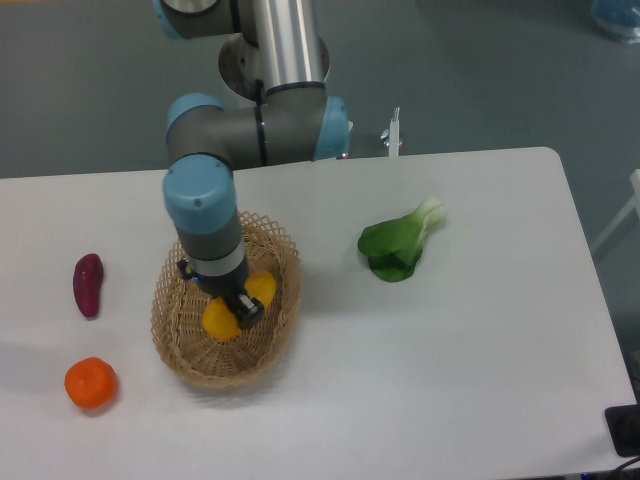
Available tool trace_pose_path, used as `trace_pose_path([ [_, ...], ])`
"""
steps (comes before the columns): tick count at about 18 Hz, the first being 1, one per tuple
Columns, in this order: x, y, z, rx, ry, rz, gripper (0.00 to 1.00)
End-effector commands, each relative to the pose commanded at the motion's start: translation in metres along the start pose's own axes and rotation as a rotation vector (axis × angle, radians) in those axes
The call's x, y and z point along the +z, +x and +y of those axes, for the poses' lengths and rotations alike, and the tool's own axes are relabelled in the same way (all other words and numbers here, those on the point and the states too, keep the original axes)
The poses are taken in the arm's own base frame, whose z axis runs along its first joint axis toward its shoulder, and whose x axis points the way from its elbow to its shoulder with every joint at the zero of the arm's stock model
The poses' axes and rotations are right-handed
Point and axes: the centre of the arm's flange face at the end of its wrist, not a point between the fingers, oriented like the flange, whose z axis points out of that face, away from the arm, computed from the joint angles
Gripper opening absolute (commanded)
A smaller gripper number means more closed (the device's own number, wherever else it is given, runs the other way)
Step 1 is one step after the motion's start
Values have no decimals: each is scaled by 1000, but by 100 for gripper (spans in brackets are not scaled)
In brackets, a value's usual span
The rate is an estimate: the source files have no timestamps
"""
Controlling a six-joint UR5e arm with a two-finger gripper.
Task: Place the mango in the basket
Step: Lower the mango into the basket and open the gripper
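Left of centre in the frame, the robot's black two-finger gripper [236,308] clamps the smooth yellow-orange mango [236,305] over the middle of the large oval basket of light tan woven wicker [178,338]; whether the fruit touches the basket floor cannot be told. A purple sweet potato [88,284] lies at far left, a round orange tangerine [91,384] at lower left, and a green leafy vegetable [398,243] right of centre on the white table [470,350]

woven wicker basket [190,345], smooth mango [222,319], matt table [470,370]
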Motion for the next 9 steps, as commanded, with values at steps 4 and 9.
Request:
trace_pose_path([
  [4,15,23,6,31,-7,4,39],
  [9,19,44,21,76,-38,11,39],
])
